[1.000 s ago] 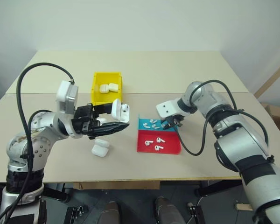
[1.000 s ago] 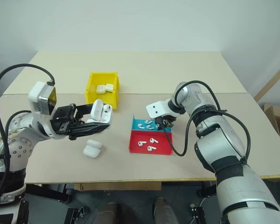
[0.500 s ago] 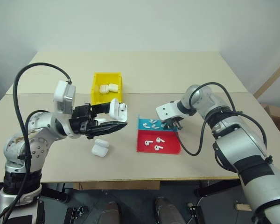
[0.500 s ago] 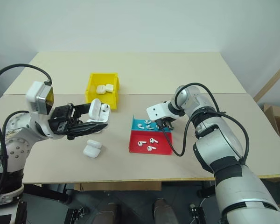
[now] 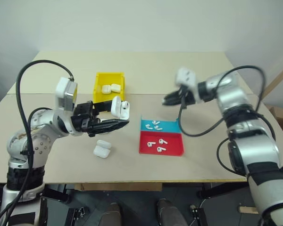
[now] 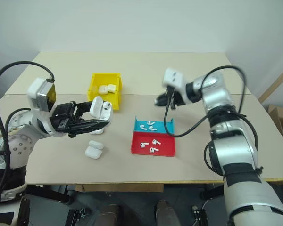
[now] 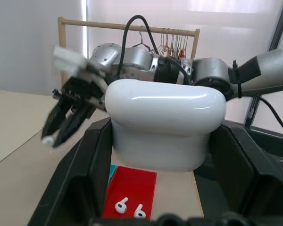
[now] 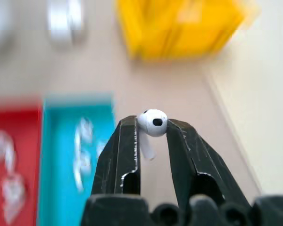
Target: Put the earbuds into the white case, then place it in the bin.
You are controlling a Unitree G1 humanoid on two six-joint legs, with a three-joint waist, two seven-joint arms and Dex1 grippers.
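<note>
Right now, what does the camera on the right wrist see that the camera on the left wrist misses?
The right wrist view alone shows the yellow bin, beyond the earbud pinched between the right gripper's black fingers. The left wrist view alone shows the white case clamped in the left gripper, and the right arm reaching toward it. Both show the red-and-blue tray with loose earbuds lying in it.

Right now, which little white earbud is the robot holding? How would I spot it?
Look above the red-and-blue tray to the right gripper, raised off the table. The earbud is pinched between its black fingertips. Other earbuds lie loose in the tray.
</note>
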